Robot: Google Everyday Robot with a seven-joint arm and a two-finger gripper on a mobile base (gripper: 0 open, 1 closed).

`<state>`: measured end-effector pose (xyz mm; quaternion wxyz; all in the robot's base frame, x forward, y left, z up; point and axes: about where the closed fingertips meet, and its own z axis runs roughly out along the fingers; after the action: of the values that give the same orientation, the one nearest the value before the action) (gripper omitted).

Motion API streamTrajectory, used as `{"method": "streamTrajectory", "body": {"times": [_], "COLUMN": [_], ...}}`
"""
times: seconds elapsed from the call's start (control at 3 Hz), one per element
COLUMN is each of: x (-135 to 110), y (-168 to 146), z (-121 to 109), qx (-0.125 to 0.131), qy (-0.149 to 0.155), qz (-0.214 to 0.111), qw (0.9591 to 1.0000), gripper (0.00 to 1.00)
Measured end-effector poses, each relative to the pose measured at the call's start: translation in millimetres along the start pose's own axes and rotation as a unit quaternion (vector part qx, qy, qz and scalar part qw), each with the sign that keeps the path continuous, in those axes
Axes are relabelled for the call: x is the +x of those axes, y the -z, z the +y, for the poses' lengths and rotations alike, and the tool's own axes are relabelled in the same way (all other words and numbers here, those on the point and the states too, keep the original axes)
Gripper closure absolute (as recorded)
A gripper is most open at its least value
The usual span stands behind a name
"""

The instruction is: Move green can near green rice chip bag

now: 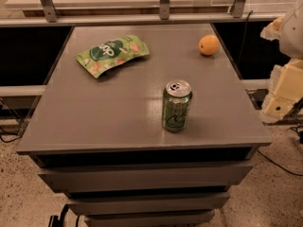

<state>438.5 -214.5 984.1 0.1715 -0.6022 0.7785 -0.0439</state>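
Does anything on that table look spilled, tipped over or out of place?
Nothing stands out. The green can stands upright, the green rice chip bag lies flat, an orange sits far right; the gripper hangs right of the table.

We see 1 orange (209,45) on the grey table (118,112), nr its far corner. Below the top, 3 stepped drawer fronts (142,178). Speckled floor (279,197) w/ a black cable (279,163). Behind, a metal rail (142,19) w/ 3 posts.
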Motion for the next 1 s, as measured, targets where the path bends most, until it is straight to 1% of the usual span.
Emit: {"method": "streamTrajectory", "body": {"times": [0.33, 0.67, 1.0], "x": [0, 2, 3], "y": [0, -3, -20], "z": [0, 2, 9], "qx": [0.0, -0.018, -0.063], "qy": [0.0, -0.024, -0.069], "qz": [0.0, -0.031, -0.102], "qw": [1.0, 0.9991, 0.9904], "gripper": [0.0, 0.0, 0.0]}}
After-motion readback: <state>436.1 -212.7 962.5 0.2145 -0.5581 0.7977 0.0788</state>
